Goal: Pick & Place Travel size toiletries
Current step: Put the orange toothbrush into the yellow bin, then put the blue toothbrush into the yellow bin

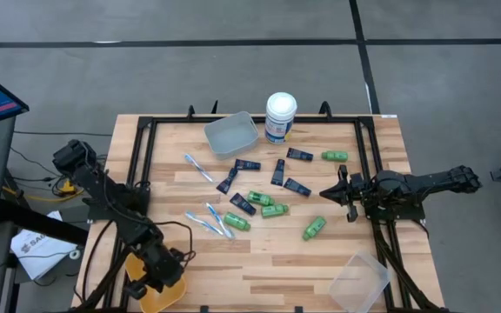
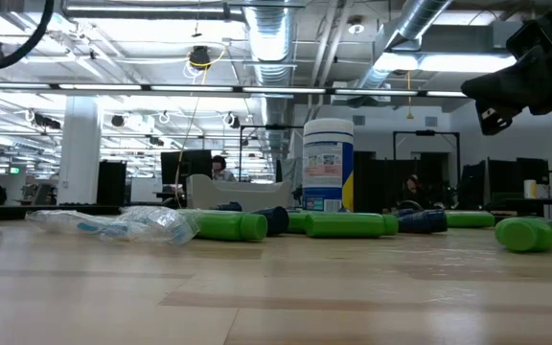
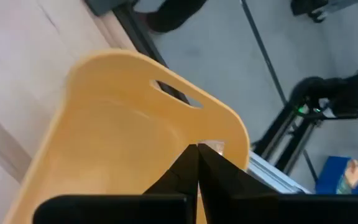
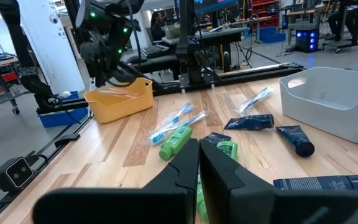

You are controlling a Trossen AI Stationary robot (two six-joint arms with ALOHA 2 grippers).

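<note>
Numerous travel size toiletries [image 1: 263,202] lie loose mid-table, ahead of my right gripper [image 1: 341,193] and well apart from my left gripper [image 1: 165,280], evidently spread for sorting into bins. My left fingers are closed on a wrapped toothbrush over the yellow bin [image 1: 156,294]. My right fingers are likewise closed, holding nothing, clear of the table [image 1: 259,269].

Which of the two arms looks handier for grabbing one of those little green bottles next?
Probably the right: its gripper hovers beside a green bottle, while the left gripper sits over the yellow bin.
</note>
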